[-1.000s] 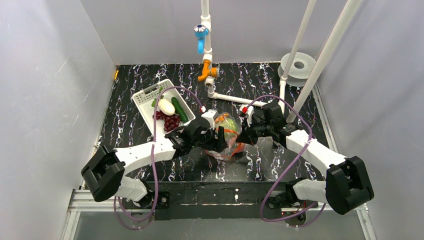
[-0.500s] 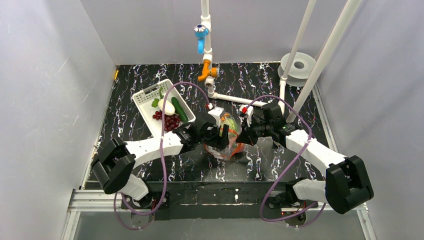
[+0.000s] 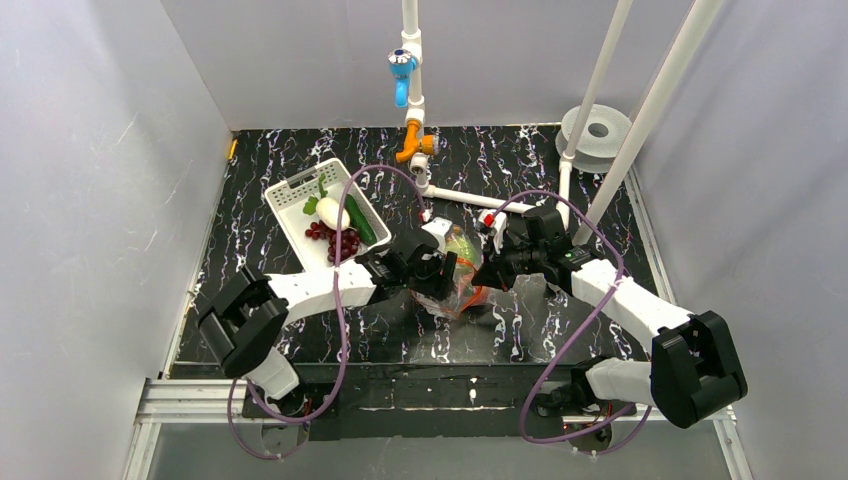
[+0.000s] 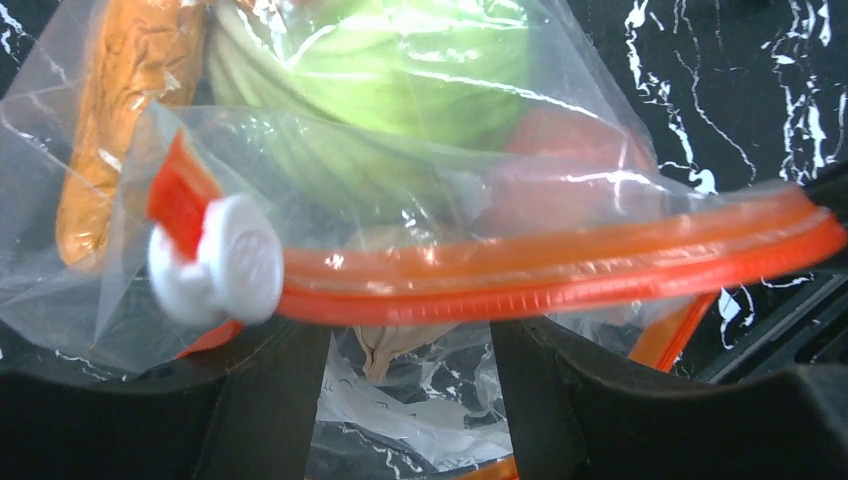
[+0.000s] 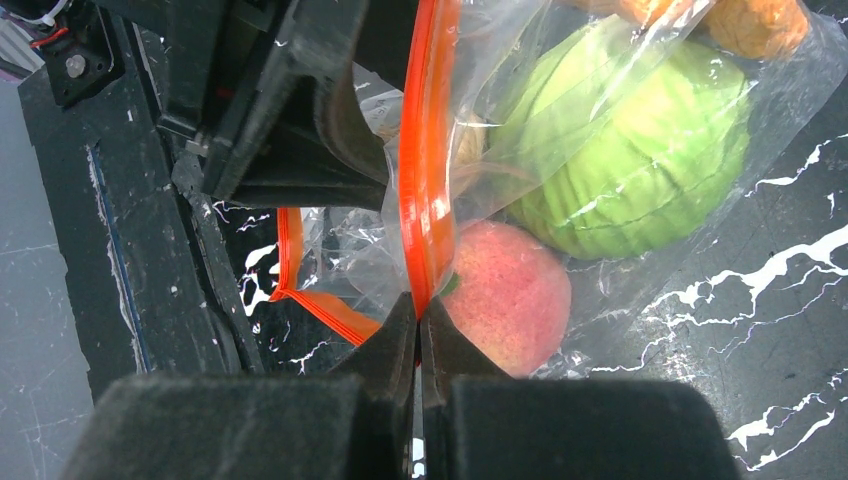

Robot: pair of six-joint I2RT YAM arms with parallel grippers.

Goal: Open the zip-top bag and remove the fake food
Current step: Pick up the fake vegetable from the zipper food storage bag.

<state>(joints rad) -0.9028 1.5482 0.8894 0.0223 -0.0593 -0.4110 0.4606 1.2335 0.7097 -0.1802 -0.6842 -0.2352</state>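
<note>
White slotted basket (image 3: 283, 200) back left on black marbled table (image 3: 270, 150); white pipe (image 3: 411, 20) with blue valve (image 3: 401, 70); white spool (image 3: 598, 135) back right

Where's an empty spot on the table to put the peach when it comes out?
Bare table lies between the white pipe and the back wall, and behind the basket. Around the zip-top bag it's crowded.

Blurred white slider (image 4: 215, 270); orange piece (image 5: 745, 25) half past the top edge
</note>
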